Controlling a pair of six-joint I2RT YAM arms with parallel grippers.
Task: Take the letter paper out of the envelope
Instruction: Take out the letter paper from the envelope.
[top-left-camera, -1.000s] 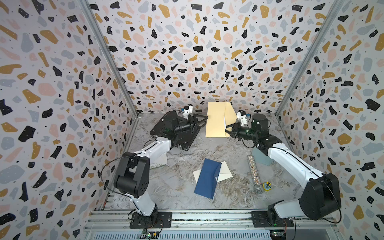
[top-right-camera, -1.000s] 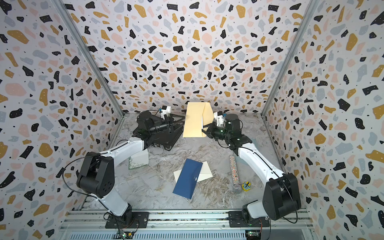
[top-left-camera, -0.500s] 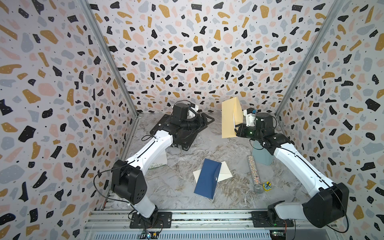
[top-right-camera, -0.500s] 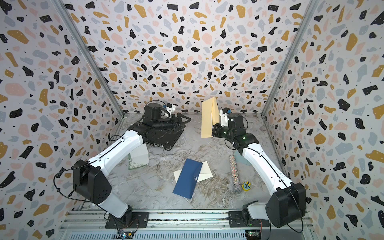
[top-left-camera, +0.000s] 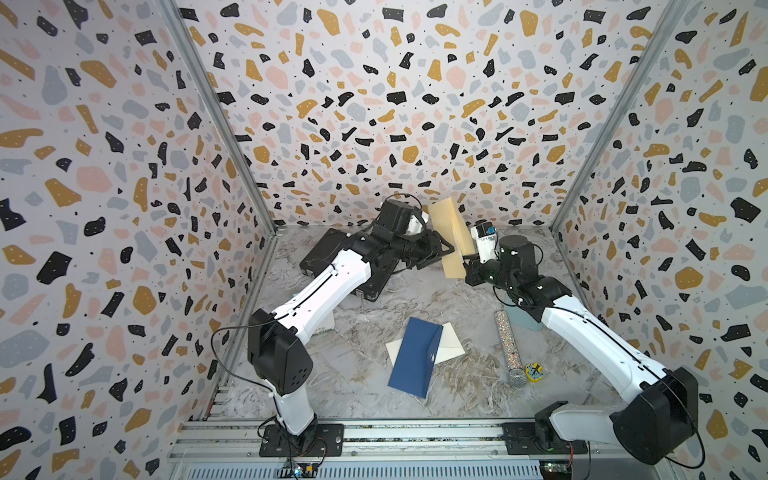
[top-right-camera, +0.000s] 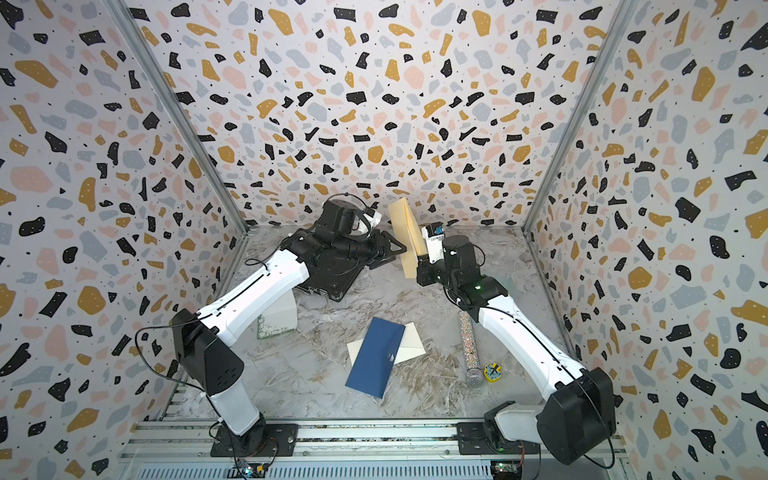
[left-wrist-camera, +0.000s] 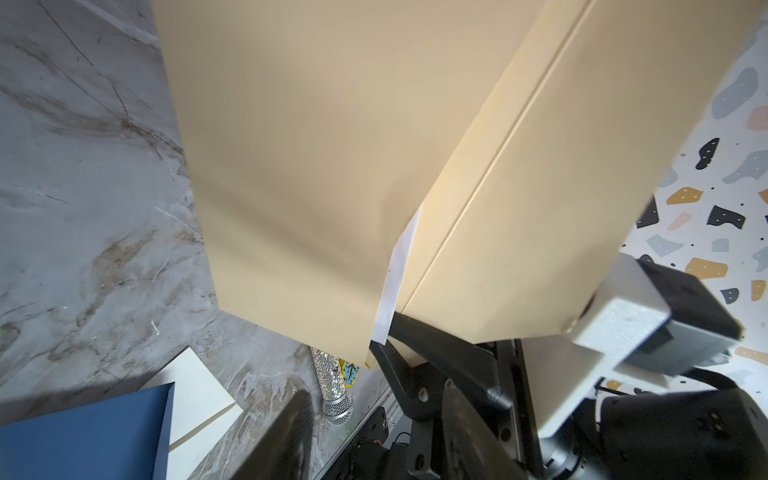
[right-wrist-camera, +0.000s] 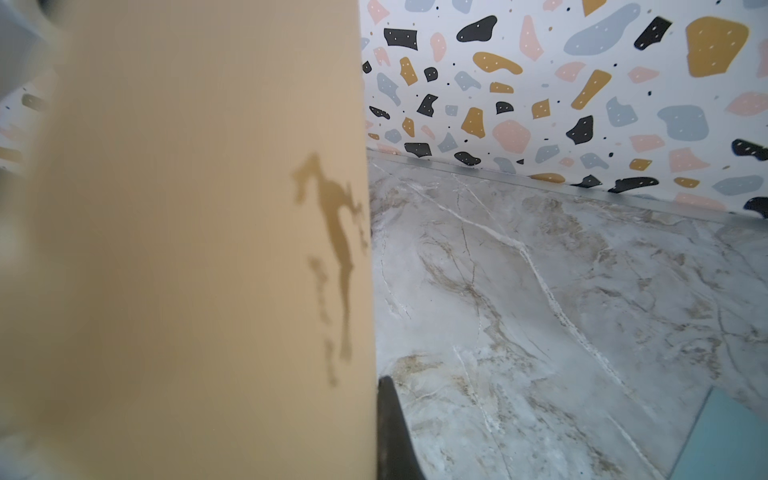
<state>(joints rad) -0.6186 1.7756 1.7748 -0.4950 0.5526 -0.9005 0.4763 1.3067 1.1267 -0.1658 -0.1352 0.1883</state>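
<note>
Now: tan paper envelope (top-left-camera: 446, 224) (top-right-camera: 405, 232) upright, upper centre in both top views, lower corner pinched by closed right gripper (top-left-camera: 466, 264). Sliver of white letter paper (left-wrist-camera: 395, 274) peeks out. Alongside, left gripper (top-left-camera: 445, 249) half-parted, empty.

No text, number or brand is legible in any view. A line of small dark print on the white camera mount (top-left-camera: 484, 241), just behind the right gripper (top-left-camera: 465, 262), is too small to read. Black marks on the yellow disc (top-left-camera: 533, 371), well apart from that gripper, are likewise indecipherable.
</note>
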